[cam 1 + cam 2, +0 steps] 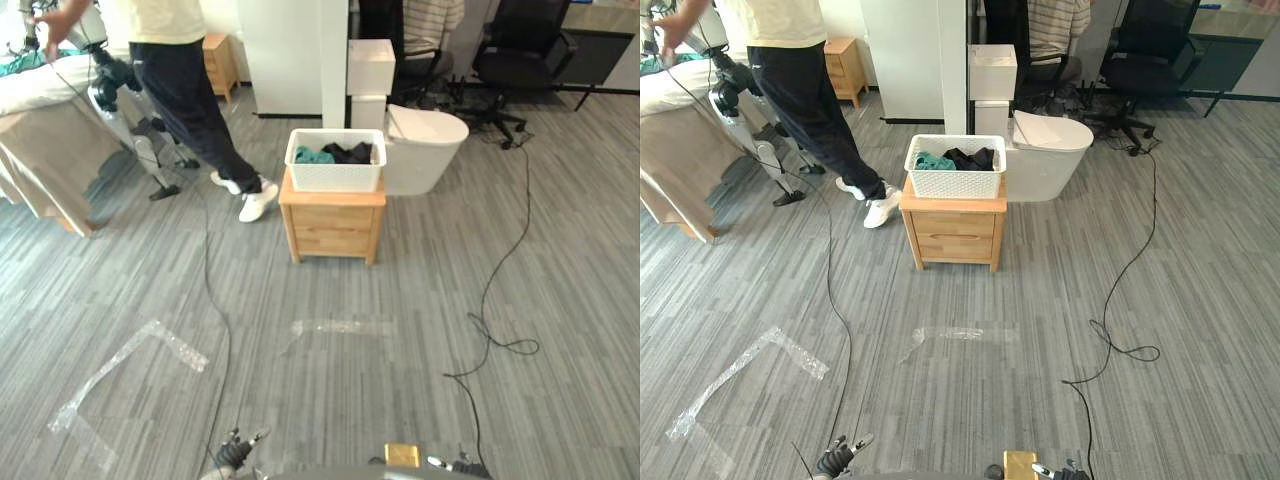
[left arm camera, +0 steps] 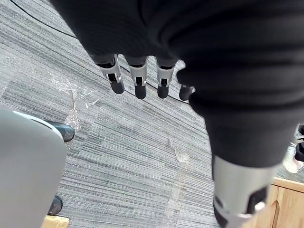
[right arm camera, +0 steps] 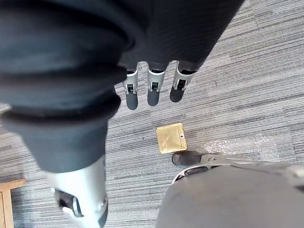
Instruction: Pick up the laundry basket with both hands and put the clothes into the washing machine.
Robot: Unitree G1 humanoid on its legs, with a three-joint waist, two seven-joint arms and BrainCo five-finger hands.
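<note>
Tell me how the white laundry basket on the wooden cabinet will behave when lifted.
Likely light: the laundry basket looks like latticed plastic, and its clothes don't heap over the rim. The walls may flex. Loose clothes could shift if it tilts.

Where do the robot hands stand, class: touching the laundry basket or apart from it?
Apart. The left eye view shows the basket on the wooden nightstand, while the left robot hand and right robot hand hang low, bare carpet between.

White latticed plastic laundry basket (image 1: 335, 177) holding cloth clothes (image 1: 346, 154), on a matt wood nightstand (image 1: 332, 228); grey ribbed carpet floor (image 1: 400, 385); glossy white toilet (image 1: 432, 140).
</note>
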